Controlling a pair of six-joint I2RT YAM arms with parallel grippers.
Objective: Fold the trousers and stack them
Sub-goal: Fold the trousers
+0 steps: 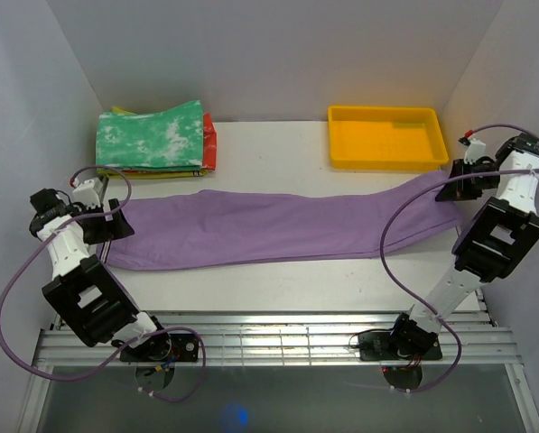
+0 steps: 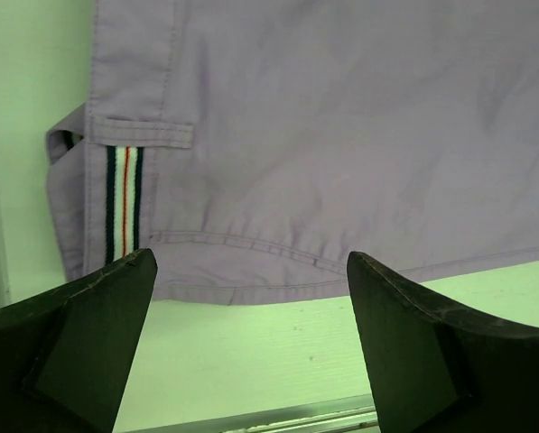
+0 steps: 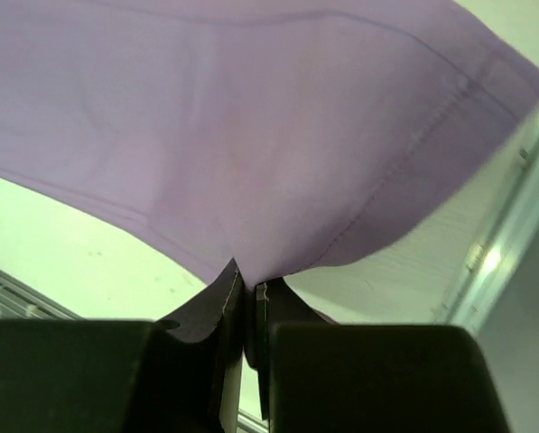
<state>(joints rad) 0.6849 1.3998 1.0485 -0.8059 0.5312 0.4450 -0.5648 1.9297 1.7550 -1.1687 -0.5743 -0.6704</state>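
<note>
Where the right jaws meet, they are pinched shut on the hem edge point(image 3: 341, 244) of the trousers point(image 1: 251, 227), a small fold of lilac cloth caught between the two tips. Cloth rises off the tabletop point(image 1: 287, 289) to that grip, so the leg end hangs lifted at the far right.

Left jaws: spread wide, nothing between them. In the left wrist view they sit just short of the waist end, with the striped waistband point(image 2: 123, 203) beside the left tip. Bare tabletop shows between the tips. Cannot tell whether they touch the surface.

Trousers lie stretched long across the middle of the tabletop, waist to the left, legs to the right. They read as one narrow band, so I judge one leg is laid over the other. No crosswise fold is made yet. Stacking is not done either.

What is left, by my reckoning:
- bring the hem end over toward the waist
- fold again if needed
- set the bundle on the pile of folded clothes point(image 1: 152, 135) at the back left

Right arm point(image 1: 490, 239) reaches up and out along the right side, wrist bent inward over the leg end. Left arm point(image 1: 79, 271) is cocked at the elbow by the left wall, wrist pointing in at the waist. A yellow tray point(image 1: 386, 137) sits at the back right, just beyond the lifted cloth.
</note>
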